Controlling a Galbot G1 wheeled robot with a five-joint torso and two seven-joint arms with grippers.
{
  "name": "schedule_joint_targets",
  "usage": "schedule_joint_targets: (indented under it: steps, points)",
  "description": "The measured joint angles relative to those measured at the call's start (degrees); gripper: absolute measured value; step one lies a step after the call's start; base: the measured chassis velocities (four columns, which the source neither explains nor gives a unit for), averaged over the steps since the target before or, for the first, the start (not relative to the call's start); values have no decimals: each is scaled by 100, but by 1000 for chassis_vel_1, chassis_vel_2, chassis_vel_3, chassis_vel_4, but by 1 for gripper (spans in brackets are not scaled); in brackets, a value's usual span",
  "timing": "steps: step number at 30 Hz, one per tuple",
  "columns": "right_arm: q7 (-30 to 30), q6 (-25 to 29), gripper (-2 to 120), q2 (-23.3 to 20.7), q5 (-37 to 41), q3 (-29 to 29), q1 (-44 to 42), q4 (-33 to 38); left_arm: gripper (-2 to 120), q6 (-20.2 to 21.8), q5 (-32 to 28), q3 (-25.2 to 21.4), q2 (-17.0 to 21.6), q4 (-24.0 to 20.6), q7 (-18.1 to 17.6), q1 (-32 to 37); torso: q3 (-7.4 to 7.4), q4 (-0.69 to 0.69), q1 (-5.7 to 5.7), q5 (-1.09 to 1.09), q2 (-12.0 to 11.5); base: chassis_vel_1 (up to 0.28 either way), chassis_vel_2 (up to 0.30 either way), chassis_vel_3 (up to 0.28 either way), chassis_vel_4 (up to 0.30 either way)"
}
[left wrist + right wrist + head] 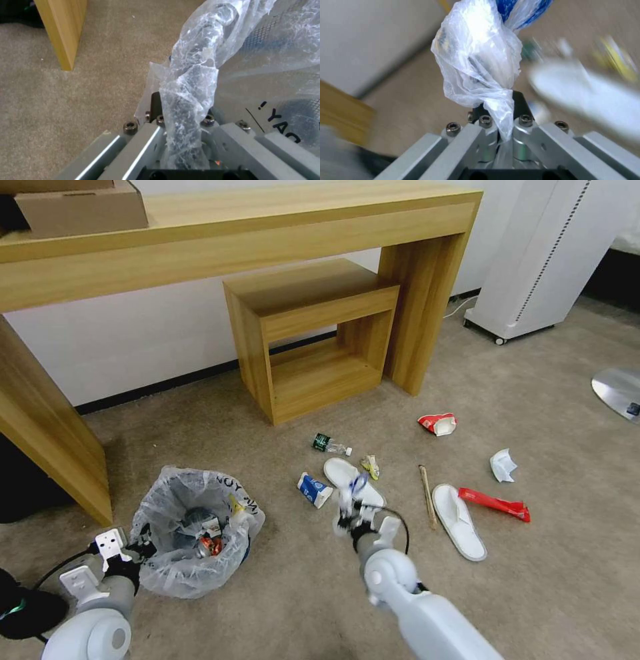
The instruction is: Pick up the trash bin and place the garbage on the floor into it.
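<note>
The trash bin [190, 573], lined with a clear wrinkly bag, stands on the beige floor [280, 593] at the lower left with litter inside. My left gripper [147, 549] is shut on its bag-covered rim [186, 82]. My right gripper [348, 515] hovers just above a white slipper [341, 471], shut on a clear plastic wrapper with blue print [476, 55]. Garbage lies around: a second slipper [459, 521], a red wrapper [495, 503], a red-white packet [438, 423], a bottle [330, 444], a white-blue carton [314, 489], a wooden stick [427, 495], crumpled paper [503, 465].
A long wooden console table [233, 233] spans the back, with a small wooden cube stool [310, 340] under it and its leg [50, 433] close to the bin. A white wheeled unit [533, 260] and a silver round base [617, 390] stand at the right.
</note>
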Motion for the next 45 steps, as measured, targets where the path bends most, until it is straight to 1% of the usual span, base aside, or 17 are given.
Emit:
schedule_joint_targets:
  steps: [2,4,7,11,15,16,20,22,23,26,27,30,33,34,35,38,45]
  points:
    - [-432,340,0,-211,-192,-55,-11,481,1,4,5,3,-12,-1,-2,0,0,0,0,1,0,0,0,0,0]
    - [-521,392,0,-253,-222,-69,-7,572,1,4,7,3,-15,-2,-4,3,0,0,0,0,0,0,0,0,0]
    - [-1331,762,0,-709,-321,-351,194,1155,1,21,10,-5,-25,-74,-10,41,0,0,0,1,0,0,0,0,0]
    - [-1627,877,0,-930,-278,-572,359,1310,1,33,10,-9,-33,-117,-15,60,0,0,0,1,1,0,0,0,0]
    - [-2114,972,0,-1386,95,-1327,1030,1505,1,118,-4,-8,-66,-271,-58,95,0,0,0,1,1,0,0,0,0]
    - [-2114,972,0,-1386,95,-1327,1030,1505,1,118,-4,-8,-66,-271,-58,95,0,0,0,1,1,0,0,0,0]
    - [-2111,795,0,-1493,555,-2115,1899,1551,1,311,-151,-2,-73,-484,-138,150,0,1,0,1,2,0,0,0,0]
    - [-1851,620,0,-1450,775,-2569,2285,1501,1,390,-198,-10,-71,-573,-171,195,0,0,0,0,1,0,0,0,0]
    - [-1851,620,0,-1450,775,-2569,2285,1501,1,390,-198,-10,-71,-573,-171,195,0,0,0,0,1,0,0,0,0]
    - [-1450,318,0,-1280,1088,-3228,2696,1356,1,443,-255,-17,-74,-700,-193,279,0,1,0,0,2,0,0,0,0]
    - [-1450,318,0,-1280,1088,-3228,2696,1356,1,443,-255,-17,-74,-700,-193,279,0,1,0,0,2,0,0,0,0]
    - [-1055,100,0,-1027,1249,-3801,2953,1156,1,443,-259,-32,-91,-771,-196,315,0,0,0,-1,1,0,0,0,0]
    - [-950,67,0,-832,1240,-4035,3061,994,1,443,-259,-40,-97,-802,-196,331,0,0,0,-1,1,0,0,0,0]
    - [-876,46,0,-635,1205,-4206,3136,851,1,443,-262,-46,-106,-829,-190,339,0,0,0,-1,1,0,0,0,0]
    - [-876,46,0,-635,1205,-4206,3136,851,1,443,-262,-46,-106,-829,-190,339,0,0,0,-1,1,0,0,0,0]
    - [-773,27,0,-225,1108,-4452,3297,496,1,435,-266,-49,-123,-853,-179,343,0,1,0,0,1,0,0,0,0]
    - [-467,-117,0,109,1041,-4616,3412,67,1,380,-268,-41,-135,-833,-158,323,0,1,0,-1,1,0,0,0,0]
